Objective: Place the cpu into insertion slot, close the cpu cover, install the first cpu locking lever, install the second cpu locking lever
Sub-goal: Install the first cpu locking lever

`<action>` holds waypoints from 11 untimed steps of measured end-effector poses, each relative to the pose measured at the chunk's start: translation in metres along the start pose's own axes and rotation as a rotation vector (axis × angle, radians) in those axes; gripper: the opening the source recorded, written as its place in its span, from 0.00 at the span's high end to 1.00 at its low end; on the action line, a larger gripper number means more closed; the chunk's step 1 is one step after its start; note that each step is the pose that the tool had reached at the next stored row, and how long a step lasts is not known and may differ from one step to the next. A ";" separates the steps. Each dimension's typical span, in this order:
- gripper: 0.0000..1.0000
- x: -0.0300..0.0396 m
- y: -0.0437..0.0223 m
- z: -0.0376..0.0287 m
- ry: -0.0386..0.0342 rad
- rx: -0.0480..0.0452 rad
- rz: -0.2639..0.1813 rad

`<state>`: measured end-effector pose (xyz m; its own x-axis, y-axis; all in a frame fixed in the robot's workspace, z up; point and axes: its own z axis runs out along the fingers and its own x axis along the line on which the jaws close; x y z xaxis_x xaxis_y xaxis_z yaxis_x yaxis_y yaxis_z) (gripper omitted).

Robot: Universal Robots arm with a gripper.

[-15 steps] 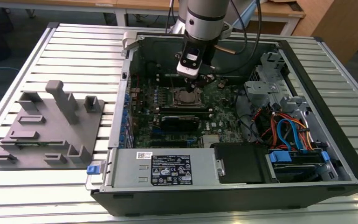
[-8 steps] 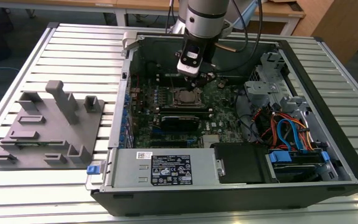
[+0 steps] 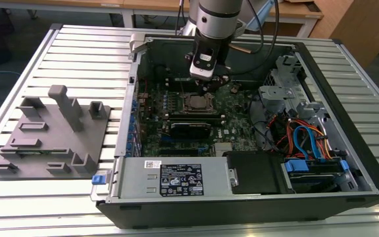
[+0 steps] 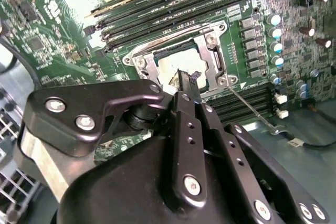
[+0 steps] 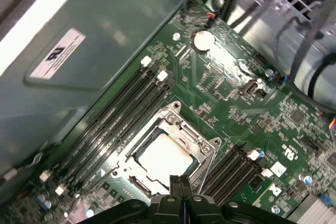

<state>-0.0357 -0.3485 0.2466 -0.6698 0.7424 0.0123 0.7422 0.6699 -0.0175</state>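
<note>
In the open computer case, the insertion slot [image 3: 195,103] sits on the green circuit board. The silvery cpu [image 4: 169,65] [image 5: 160,157] lies flat in it. The cpu cover [image 4: 142,62] [image 5: 185,130], a thin silver frame, is down around the chip in both wrist views. A thin wire locking lever [image 4: 253,110] runs out from one corner of the socket along the board. My gripper [image 3: 210,89] [image 4: 185,80] [image 5: 180,181] hovers just above the socket's edge. Its fingers are pressed together with nothing between them.
Long black memory slots [image 4: 173,9] run beside the socket. A grey power supply box [image 3: 176,177] fills the case front. A drive cage with blue and orange cables [image 3: 308,140] is on the exterior view's right. A grey fixture block [image 3: 51,138] lies on the slatted table.
</note>
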 end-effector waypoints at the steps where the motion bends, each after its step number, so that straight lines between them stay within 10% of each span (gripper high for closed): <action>1: 0.89 0.0000 0.0000 0.0000 -0.0003 0.0001 -0.017; 11: 0.89 0.0000 0.0000 0.0000 -0.0024 0.0016 -0.136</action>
<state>-0.0358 -0.3484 0.2465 -0.7640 0.6451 0.0123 0.6449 0.7641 -0.0175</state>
